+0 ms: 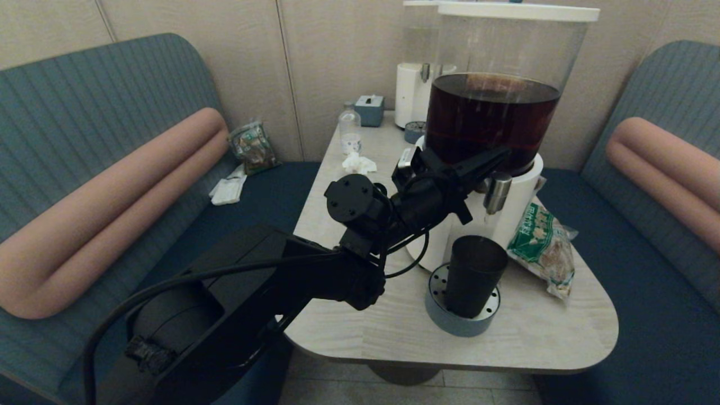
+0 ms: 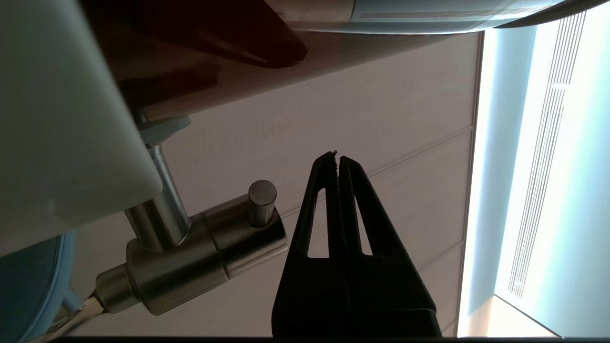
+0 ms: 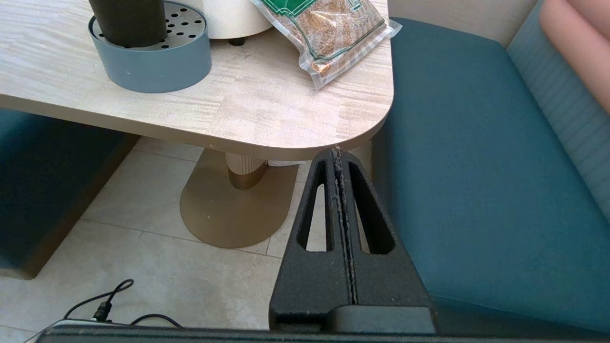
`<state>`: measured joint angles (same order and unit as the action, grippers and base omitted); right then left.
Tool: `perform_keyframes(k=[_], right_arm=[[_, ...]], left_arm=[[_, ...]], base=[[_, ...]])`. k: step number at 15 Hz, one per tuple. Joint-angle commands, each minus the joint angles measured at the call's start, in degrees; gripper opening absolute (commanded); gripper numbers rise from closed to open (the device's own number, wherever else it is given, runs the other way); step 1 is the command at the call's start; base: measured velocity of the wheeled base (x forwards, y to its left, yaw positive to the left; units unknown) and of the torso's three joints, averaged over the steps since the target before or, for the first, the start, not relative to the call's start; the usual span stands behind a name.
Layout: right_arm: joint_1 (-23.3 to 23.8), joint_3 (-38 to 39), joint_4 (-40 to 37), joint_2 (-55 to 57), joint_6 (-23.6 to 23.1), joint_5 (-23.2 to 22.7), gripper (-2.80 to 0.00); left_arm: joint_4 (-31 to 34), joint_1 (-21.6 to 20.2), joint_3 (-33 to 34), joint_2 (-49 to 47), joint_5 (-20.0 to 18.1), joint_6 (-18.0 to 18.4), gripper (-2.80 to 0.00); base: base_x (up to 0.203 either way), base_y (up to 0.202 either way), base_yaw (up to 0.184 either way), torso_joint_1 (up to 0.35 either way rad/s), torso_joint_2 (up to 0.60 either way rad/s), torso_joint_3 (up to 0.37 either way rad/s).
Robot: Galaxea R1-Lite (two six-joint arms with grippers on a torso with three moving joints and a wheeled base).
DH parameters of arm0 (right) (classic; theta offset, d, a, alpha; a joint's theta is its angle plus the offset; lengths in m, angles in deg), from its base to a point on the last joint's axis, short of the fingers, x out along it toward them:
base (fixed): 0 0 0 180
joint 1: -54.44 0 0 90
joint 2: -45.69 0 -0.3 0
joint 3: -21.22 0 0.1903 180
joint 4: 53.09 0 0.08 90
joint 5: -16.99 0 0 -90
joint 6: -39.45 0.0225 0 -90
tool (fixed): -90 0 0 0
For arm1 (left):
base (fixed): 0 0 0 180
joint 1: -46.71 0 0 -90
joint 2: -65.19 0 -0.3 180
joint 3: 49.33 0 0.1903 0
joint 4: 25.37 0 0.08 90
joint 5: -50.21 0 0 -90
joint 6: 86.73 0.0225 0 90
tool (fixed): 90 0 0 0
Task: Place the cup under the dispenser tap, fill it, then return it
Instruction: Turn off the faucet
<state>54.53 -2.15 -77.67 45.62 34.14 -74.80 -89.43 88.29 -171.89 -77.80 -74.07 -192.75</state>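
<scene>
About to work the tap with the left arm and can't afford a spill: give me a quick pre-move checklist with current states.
1. Cup upright on the drip tray: ok.
2. Cup below the dispenser tap: ok, roughly in line.
3. Left gripper shut, empty, beside the tap: ok.
4. Contact with the tap's button: not ok, a gap shows.
5. Fill level in the cup: cannot tell.
6. Right gripper shut, parked below the table edge: ok.
</scene>
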Motion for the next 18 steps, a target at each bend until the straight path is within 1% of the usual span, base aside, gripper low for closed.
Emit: perform_keyframes(k=[1, 9, 12, 14, 18], right_arm=[[0.0, 0.0, 0.0, 0.1, 0.0, -0.1, -2.8], [0.0, 0.0, 0.0, 0.1, 0.0, -0.1, -2.8], [0.0, 0.1, 0.0, 0.1, 0.0, -0.1, -2.8], [0.0, 0.0, 0.0, 0.1, 0.0, -0.1, -2.8], [0.0, 0.0, 0.0, 0.1, 0.0, -0.1, -2.8]], left_arm=[[-0.2, -0.3, 0.2, -0.4, -0.4, -0.8, -2.8], [-0.2, -1.3, 0.1, -0.8, -0.9, -0.9, -2.8], [-0.2, -1.7, -0.9, -1.9, -1.3, -1.0, -2.8], [-0.2, -1.6, -2.5, -3.0, -2.5, -1.0, -2.8], [-0.2, -1.6, -8.4, -6.3, -4.5, -1.6, -2.8]], base=[[0.0, 0.0, 0.0, 0.0, 0.0, 0.0], [0.0, 0.0, 0.0, 0.0, 0.0, 0.0], [0.0, 0.0, 0.0, 0.0, 0.0, 0.0], [0.0, 0.0, 0.0, 0.0, 0.0, 0.0], [0.0, 0.0, 0.0, 0.0, 0.0, 0.0]])
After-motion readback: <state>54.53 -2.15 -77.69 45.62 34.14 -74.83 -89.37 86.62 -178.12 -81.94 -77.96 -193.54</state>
